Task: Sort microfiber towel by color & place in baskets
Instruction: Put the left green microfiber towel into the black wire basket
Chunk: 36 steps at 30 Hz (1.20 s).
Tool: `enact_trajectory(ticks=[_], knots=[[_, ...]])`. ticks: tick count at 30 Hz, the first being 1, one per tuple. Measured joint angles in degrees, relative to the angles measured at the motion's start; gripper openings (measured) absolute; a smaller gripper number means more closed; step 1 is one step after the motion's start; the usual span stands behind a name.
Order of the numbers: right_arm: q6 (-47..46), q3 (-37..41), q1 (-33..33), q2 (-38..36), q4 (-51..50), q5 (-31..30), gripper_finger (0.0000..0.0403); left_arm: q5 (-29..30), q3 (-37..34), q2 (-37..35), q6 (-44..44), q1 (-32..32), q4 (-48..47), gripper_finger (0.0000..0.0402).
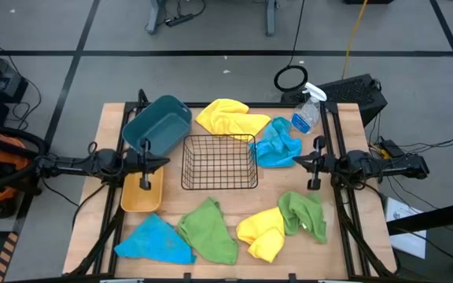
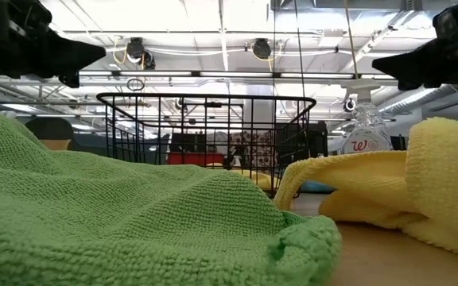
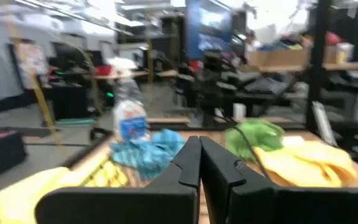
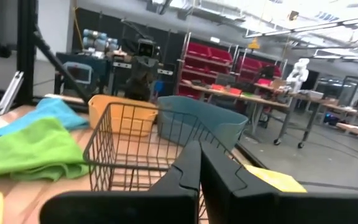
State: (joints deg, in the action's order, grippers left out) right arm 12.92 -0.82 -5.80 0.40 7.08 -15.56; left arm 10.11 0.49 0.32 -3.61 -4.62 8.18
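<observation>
Evidently nothing is sorted yet: the left gripper (image 1: 145,165) hangs with fingers pressed together above the yellow-orange bin (image 1: 141,196), the teal tub (image 1: 157,123) just beyond it, while the right gripper (image 1: 315,163), likewise pressed together and empty, faces it across the black wire basket (image 1: 219,162) between them. All three baskets hold no cloth, and six towels lie loose on the worktop (image 1: 352,126): beside the right gripper a blue towel (image 1: 278,145), a green towel (image 1: 303,214) and a yellow towel (image 1: 262,232); farther off another yellow towel (image 1: 228,117), a second green towel (image 1: 209,229) and a second blue towel (image 1: 154,240).
</observation>
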Motion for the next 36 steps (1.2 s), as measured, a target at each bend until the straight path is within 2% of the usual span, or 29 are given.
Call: enact_trajectory(ticks=[6,12,18,24,29,36], knots=[[-3.6,0.0,0.0,0.0,1.4,0.2,0.0000,0.9,3.5,0.1,0.3,0.0,0.4,0.0008],[-13.2,0.0,0.0,0.0,-0.5,0.5,0.0000,0.9,10.8,2.3,0.3,0.0,-1.6,0.0008],[-21.4,-0.1,-0.1,0.8,-3.9,1.3,0.0000,0.8,23.4,11.7,0.3,0.0,-8.7,0.0008],[-24.2,-0.1,-0.1,2.0,-4.0,2.0,0.0000,-0.3,33.2,24.1,0.3,0.0,-16.1,0.0008],[-25.7,-0.1,-0.1,2.1,-3.9,1.9,0.0000,-5.2,36.4,33.1,0.0,-1.1,-16.4,0.0008],[-25.5,-0.1,-0.1,2.1,-3.3,2.0,0.0000,-3.1,38.6,42.0,0.2,-4.6,-15.8,0.0008]])
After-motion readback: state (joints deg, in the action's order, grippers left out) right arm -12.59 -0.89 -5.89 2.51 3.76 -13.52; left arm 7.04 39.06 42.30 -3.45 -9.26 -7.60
